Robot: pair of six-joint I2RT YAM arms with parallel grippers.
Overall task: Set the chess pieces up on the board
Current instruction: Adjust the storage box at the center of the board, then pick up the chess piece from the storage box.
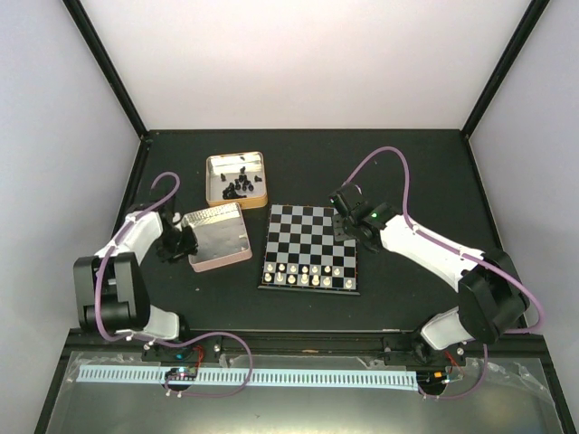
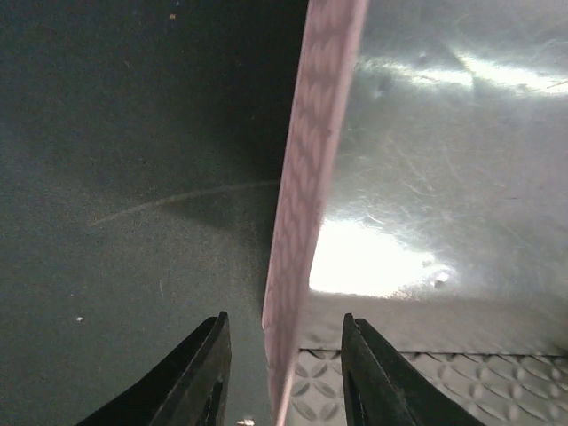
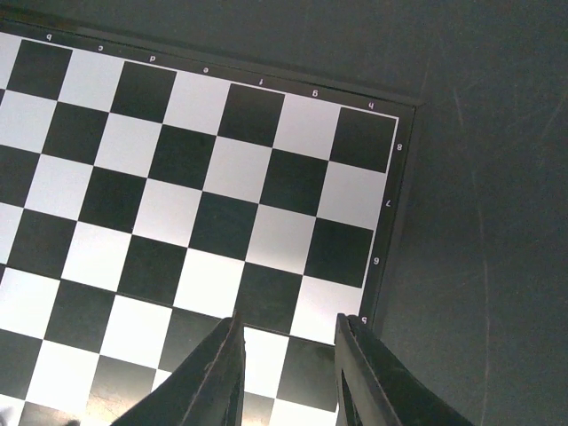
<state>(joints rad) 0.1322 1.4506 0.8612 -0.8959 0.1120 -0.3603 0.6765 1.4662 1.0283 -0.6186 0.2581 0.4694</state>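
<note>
At the left wall of the near tin [image 2: 302,177], the left gripper [image 2: 284,317] is parted astride. The right gripper [image 3: 288,324] is held released over the board [image 3: 177,177]. Black pieces [image 1: 237,187] are judged due next.

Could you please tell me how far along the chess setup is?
Done: white pieces stand in the board's two near rows. In hand: nothing; left gripper straddles the empty tin's wall, right gripper hovers empty. Left: black pieces in the far tin.
</note>
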